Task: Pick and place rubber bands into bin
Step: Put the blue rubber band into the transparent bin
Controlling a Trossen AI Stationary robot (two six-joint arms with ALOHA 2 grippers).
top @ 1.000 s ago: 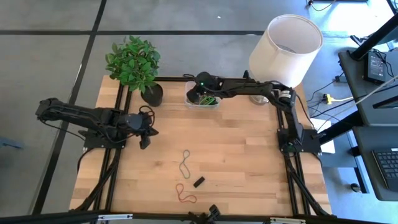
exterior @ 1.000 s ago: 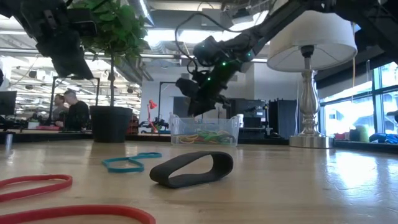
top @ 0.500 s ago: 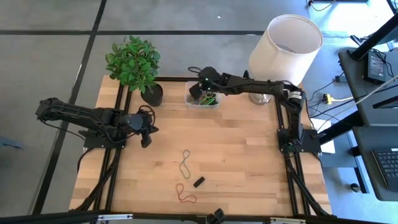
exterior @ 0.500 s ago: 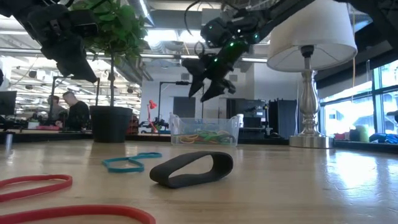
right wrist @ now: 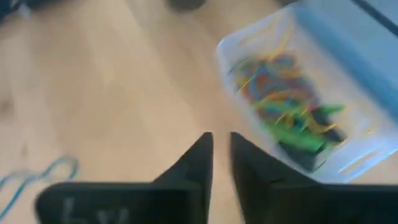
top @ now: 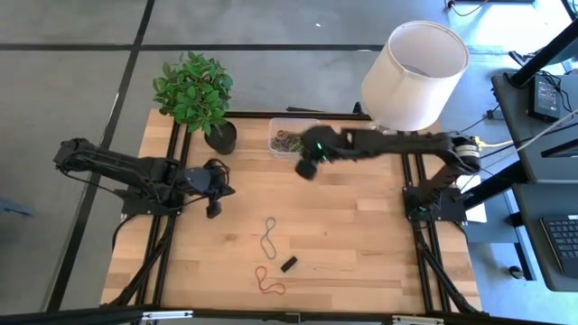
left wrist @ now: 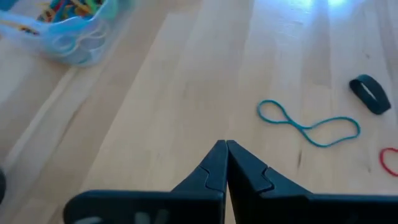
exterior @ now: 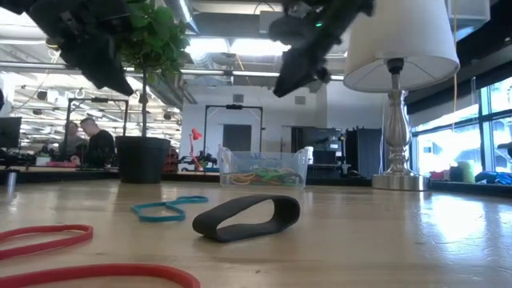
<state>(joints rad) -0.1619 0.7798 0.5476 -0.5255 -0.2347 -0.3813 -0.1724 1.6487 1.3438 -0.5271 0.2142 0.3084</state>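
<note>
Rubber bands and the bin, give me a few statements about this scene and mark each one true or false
1. The bin already holds rubber bands. True.
2. The right gripper hangs directly over the bin. False: it is above bare table beside the bin.
3. A teal rubber band, a black rubber band and a red rubber band lie loose on the table. True.
4. The left gripper holds the teal rubber band. False: it is shut on nothing, apart from the band.
</note>
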